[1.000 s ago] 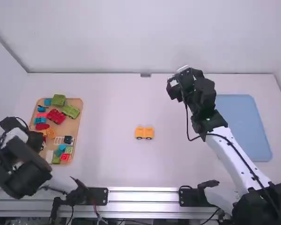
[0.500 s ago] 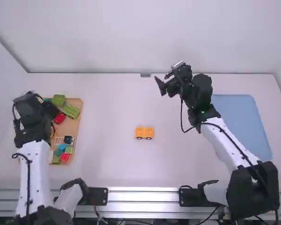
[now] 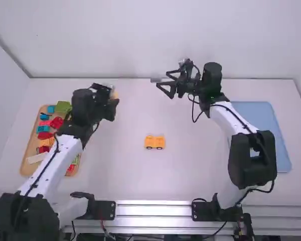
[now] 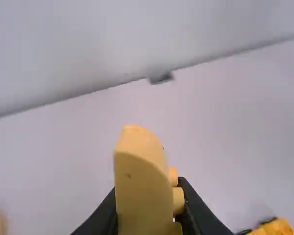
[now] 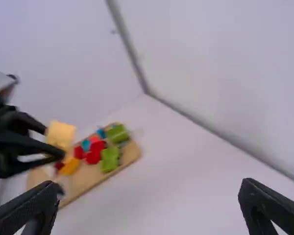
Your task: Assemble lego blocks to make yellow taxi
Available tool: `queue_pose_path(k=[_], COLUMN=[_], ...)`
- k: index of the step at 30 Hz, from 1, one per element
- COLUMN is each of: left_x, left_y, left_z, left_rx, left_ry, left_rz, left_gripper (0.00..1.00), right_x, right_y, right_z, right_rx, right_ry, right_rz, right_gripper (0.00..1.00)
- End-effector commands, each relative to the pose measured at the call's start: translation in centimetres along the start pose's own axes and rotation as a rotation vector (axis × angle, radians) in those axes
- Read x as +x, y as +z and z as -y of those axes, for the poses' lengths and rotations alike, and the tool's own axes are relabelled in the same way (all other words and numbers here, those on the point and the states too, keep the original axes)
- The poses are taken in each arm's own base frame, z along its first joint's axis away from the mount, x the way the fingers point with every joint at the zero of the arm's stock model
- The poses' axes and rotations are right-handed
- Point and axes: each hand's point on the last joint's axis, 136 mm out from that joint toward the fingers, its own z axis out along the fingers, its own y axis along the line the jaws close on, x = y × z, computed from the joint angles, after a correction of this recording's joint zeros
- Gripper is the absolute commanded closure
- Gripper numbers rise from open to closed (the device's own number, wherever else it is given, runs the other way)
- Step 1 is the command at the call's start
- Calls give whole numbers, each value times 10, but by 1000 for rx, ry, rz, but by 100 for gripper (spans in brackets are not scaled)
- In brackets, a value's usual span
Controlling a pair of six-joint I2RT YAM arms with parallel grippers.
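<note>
Pinches the block (image 4: 139, 171) in the left gripper (image 4: 147, 205) above the table (image 3: 140, 175), with the right gripper (image 5: 149, 187) spread and empty. Seems ready to pass it to the right gripper; needs next to bring the two together, then hand it over.

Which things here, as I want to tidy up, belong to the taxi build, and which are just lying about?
Part of the job:
- yellow block, held in the left gripper
- yellow wheeled piece, mid-table
- wooden tray, probably the parts supply

Probably just lying about:
- green blocks, on the tray
- red blocks, on the tray
- blue mat
</note>
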Motion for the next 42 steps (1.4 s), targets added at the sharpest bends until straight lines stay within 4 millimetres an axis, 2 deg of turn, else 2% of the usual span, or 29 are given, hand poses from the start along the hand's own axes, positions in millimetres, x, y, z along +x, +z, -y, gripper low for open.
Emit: queue_pose_path(k=[1, 5, 9, 14, 18, 22, 29, 32, 34, 37, 42], left_x=[2, -4, -6, -8, -12, -16, -11, -10, -11, -11, -10], left_y=[14, 32, 51, 65, 65, 65, 68, 68, 68, 68, 68], left_z=[35, 51, 65, 72, 80, 80, 80, 80, 80, 80, 81], left_rx=[92, 58, 35, 29, 73, 72, 74, 75, 74, 74, 75], left_ry=[182, 231, 268, 272, 257, 225, 222, 223, 222, 222, 222], left_rz=[5, 29, 54, 80, 106, 121, 104, 102, 103, 103, 102], left_gripper=[98, 98, 98, 98, 98, 98, 98, 98, 98, 98, 98], right_x=[5, 21, 35, 45, 50, 52, 54, 54, 53, 53, 53], right_y=[4, 15, 27, 32, 33, 39, 50, 50, 50, 50, 52], right_z=[-20, -16, -20, -23, -15, -21, -29, -29, -29, -30, -36], right_rx=[-173, -184, -209, -202, -154, -166, -171, -169, -171, -174, -197], right_ry=[92, 148, 186, 238, 268, 253, 241, 240, 239, 239, 230], right_rz=[-44, -68, -98, -128, -136, -143, -151, -150, -150, -150, -152], right_gripper=[2, 1, 1, 9, 17, 25, 30, 37, 46, 55, 61])
